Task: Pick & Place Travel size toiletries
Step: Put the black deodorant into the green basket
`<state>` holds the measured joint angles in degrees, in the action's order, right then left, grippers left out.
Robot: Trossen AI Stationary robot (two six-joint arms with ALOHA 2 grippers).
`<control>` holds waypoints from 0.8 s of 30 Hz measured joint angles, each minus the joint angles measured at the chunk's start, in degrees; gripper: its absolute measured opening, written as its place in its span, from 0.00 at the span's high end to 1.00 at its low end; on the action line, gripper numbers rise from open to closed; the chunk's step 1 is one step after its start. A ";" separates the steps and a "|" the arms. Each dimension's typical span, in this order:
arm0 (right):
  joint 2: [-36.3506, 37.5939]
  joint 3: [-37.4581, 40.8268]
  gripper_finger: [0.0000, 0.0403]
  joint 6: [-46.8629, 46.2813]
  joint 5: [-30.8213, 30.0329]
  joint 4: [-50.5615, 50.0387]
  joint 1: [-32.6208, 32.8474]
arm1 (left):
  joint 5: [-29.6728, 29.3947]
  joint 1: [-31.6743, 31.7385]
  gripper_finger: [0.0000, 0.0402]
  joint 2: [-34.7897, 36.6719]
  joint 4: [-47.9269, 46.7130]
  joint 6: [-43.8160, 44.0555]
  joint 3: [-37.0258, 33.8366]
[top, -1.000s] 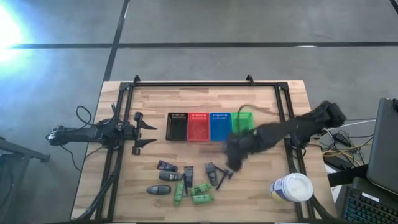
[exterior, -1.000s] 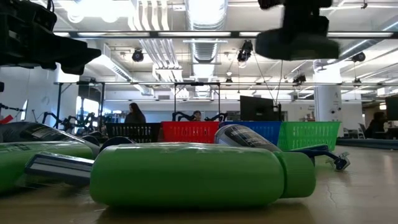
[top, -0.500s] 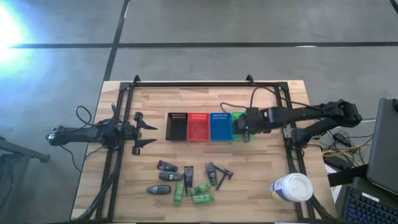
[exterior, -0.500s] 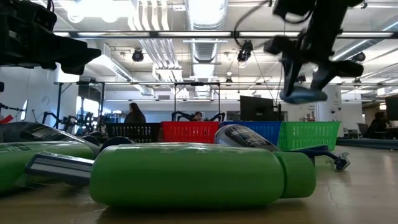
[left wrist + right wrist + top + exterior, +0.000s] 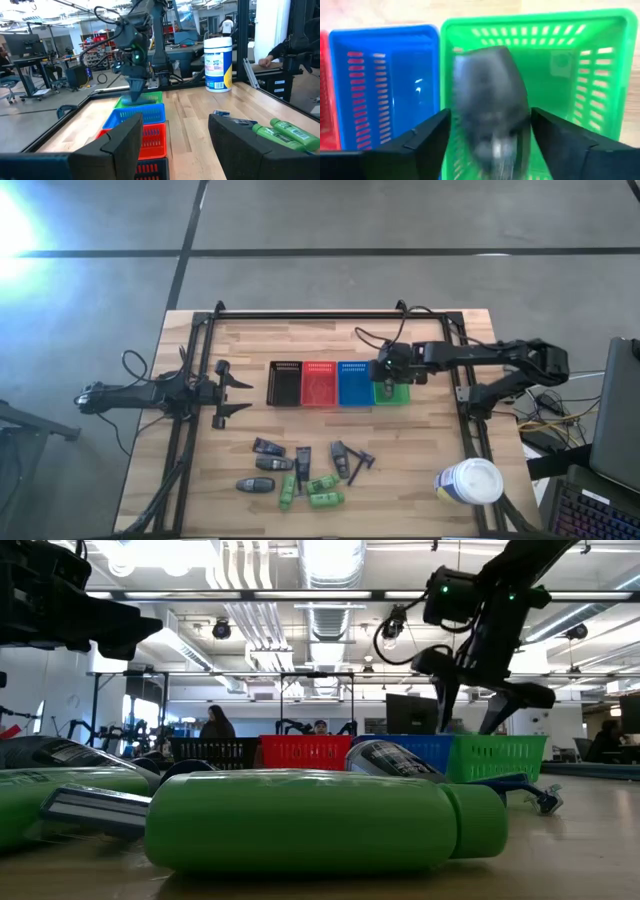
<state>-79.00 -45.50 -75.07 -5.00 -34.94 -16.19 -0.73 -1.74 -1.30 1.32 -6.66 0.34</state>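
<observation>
My right gripper (image 5: pixel 386 379) hangs over the green basket (image 5: pixel 392 392), fingers open (image 5: pixel 482 690). In the right wrist view a blurred dark grey oval container (image 5: pixel 490 110) shows between the spread fingers, over the green basket's inside (image 5: pixel 570 65); whether it touches them I cannot tell. The other toiletries (image 5: pixel 305 470) lie flat near the table's near edge: green bottles (image 5: pixel 322 485), dark grey ovals (image 5: pixel 256 485), dark tubes (image 5: pixel 268 446), a thin black piece (image 5: pixel 360 463). My left gripper (image 5: pixel 236 390) waits open at the table's left.
Black (image 5: pixel 284 383), red (image 5: pixel 318 383) and blue (image 5: pixel 354 383) baskets stand in a row left of the green one. A large white canister (image 5: pixel 470 480) stands at the near right corner. A black frame (image 5: pixel 300 315) runs around the table. People show in the room beyond.
My right gripper has carried the dark grey container from above the toiletries toward the table's far edge, to above the green basket. There it has opened and let go. The container now shows blurred below it, over the green basket.
</observation>
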 joint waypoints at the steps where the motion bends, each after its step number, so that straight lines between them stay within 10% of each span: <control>1: -0.61 -0.02 0.29 -0.61 0.60 0.02 -0.26 | 0.02 0.01 0.42 0.00 0.00 0.00 0.00; 14: -0.42 -10.19 0.11 -11.96 -0.94 -4.23 13.00 | 0.02 0.01 0.42 0.02 -0.02 0.00 0.00; 24: -22.56 -29.88 0.15 -19.25 1.83 -8.87 27.21 | 0.01 0.01 0.42 -0.17 0.00 0.00 0.00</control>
<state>-101.57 -75.38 -94.31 -3.17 -43.81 11.02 -0.72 -1.73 -1.47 1.32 -6.66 0.34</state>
